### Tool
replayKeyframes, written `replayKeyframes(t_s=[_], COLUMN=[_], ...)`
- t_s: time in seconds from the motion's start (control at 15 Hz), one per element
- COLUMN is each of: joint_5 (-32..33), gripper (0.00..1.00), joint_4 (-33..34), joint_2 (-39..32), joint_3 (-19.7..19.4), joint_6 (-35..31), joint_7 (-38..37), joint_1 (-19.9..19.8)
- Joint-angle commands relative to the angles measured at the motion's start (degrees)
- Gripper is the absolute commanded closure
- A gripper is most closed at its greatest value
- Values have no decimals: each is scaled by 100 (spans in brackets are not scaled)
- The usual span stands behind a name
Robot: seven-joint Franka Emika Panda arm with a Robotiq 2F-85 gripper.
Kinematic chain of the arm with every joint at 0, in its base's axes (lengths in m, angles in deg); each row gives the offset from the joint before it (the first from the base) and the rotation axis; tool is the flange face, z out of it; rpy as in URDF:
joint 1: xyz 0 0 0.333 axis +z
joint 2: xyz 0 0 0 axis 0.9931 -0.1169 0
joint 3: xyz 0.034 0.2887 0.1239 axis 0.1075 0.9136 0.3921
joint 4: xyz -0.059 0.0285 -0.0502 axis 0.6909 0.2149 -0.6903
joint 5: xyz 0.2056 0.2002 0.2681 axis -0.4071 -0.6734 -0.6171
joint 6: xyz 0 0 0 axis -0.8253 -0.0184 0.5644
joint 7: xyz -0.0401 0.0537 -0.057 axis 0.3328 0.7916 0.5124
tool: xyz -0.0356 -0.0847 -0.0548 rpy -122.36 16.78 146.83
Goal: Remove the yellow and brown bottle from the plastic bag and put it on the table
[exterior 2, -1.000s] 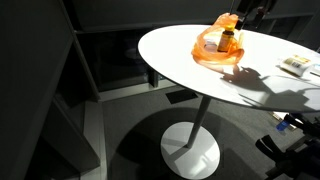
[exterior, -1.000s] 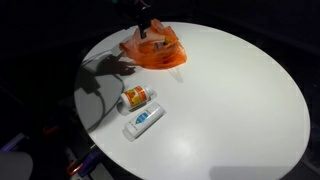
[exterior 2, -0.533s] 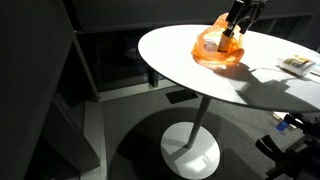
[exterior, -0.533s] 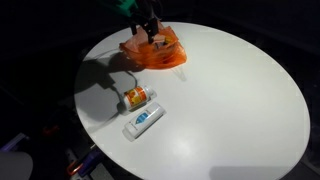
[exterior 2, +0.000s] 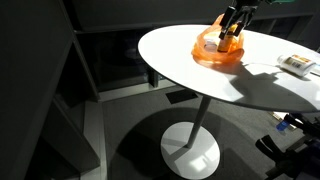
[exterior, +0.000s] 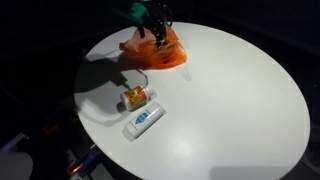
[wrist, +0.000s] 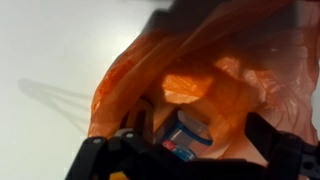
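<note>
An orange plastic bag (exterior: 158, 52) lies at the far side of the round white table (exterior: 230, 100); it also shows in an exterior view (exterior 2: 212, 52). My gripper (exterior: 157, 34) hangs right over the bag's opening, fingers down at its top (exterior 2: 231, 30). In the wrist view the bag (wrist: 230, 70) fills the centre and right of the picture and my gripper (wrist: 190, 152) is open, its dark fingers (wrist: 285, 150) either side of a container with a blue label and clear cap (wrist: 185, 135) inside the bag. A yellow and brown bottle (exterior 2: 232, 42) is just glimpsed under the gripper, mostly hidden.
An orange and white bottle (exterior: 136, 97) and a white and blue tube (exterior: 143, 120) lie on the table near its front-left edge; they show at the table's edge in an exterior view (exterior 2: 297, 65). The table stands on a white pedestal (exterior 2: 190, 140).
The gripper has come down from above the bag until its fingers are at the bag's opening. The bag and the items on the table have not moved.
</note>
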Motion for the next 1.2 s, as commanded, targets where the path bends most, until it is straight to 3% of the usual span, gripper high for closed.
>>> replayKeyframes(t_s=[0.0, 0.67, 1.13], joint_5=[136, 495, 1135], gripper=[0, 0, 0], joint_4=[233, 516, 684], joint_2=[-173, -385, -526], joint_3=[-90, -306, -527], joint_6=[-94, -141, -191], joint_7=[54, -56, -337], joint_1=[-19, -19, 42])
